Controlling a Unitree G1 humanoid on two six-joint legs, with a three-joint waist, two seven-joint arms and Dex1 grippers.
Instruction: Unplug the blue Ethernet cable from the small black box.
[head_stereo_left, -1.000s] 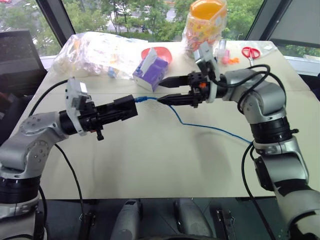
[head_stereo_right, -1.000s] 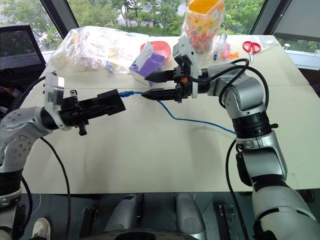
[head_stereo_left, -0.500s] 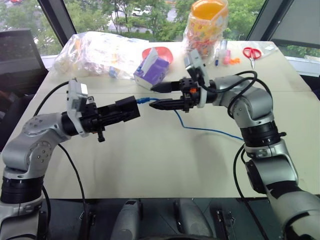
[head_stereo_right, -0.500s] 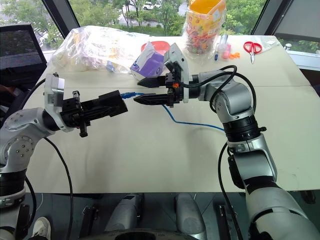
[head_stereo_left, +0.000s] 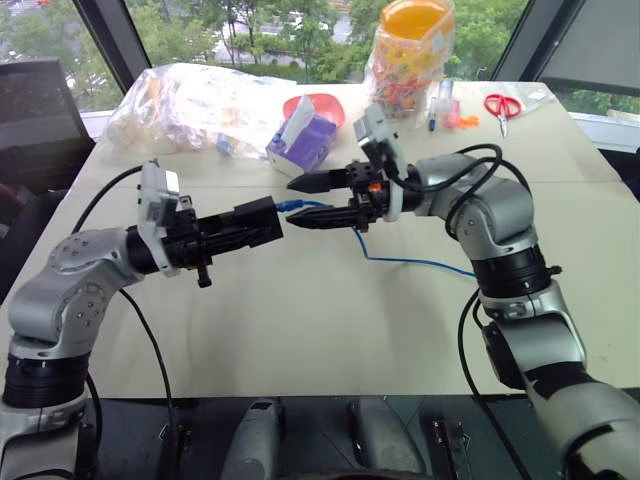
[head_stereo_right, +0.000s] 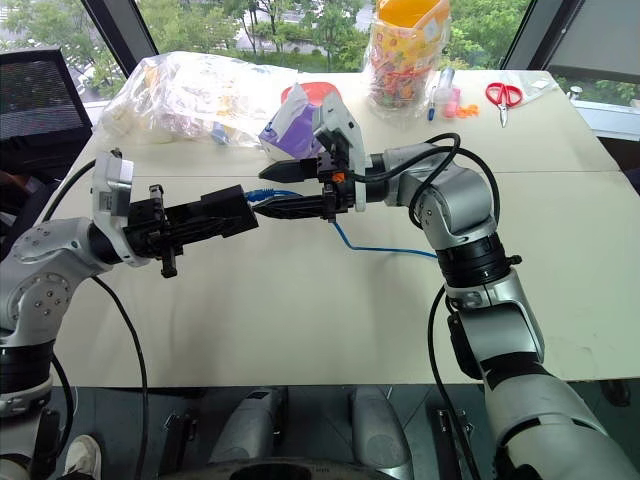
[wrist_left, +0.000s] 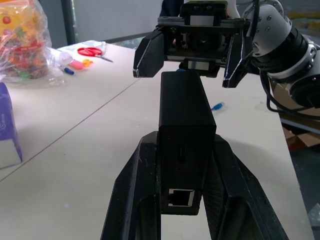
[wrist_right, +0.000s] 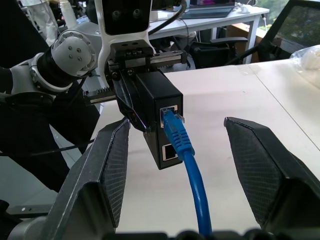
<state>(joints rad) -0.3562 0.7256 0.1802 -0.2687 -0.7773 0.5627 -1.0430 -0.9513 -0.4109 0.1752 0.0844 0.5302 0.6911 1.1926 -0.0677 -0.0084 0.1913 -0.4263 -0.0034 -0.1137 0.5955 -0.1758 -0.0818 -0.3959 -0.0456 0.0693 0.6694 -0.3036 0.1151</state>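
Two left fingers (wrist_left: 131, 200) clamp the small black box (wrist_left: 185, 130) lengthwise, port toward the spread right fingers (wrist_right: 260, 165) flanking the still-plugged blue Ethernet cable (wrist_right: 192, 170).

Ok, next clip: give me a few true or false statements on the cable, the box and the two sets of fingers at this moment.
1. The left gripper holds the small black box above the table. True.
2. The blue cable is already out of the box. False: its plug sits in the upper port.
3. The right gripper is shut on the cable. False: its fingers stand open on either side of the cable, not touching it.
4. The cable trails from the box across the table toward the robot's right. True.
5. The purple tissue box lies between the two grippers. False: it stands further back on the table.
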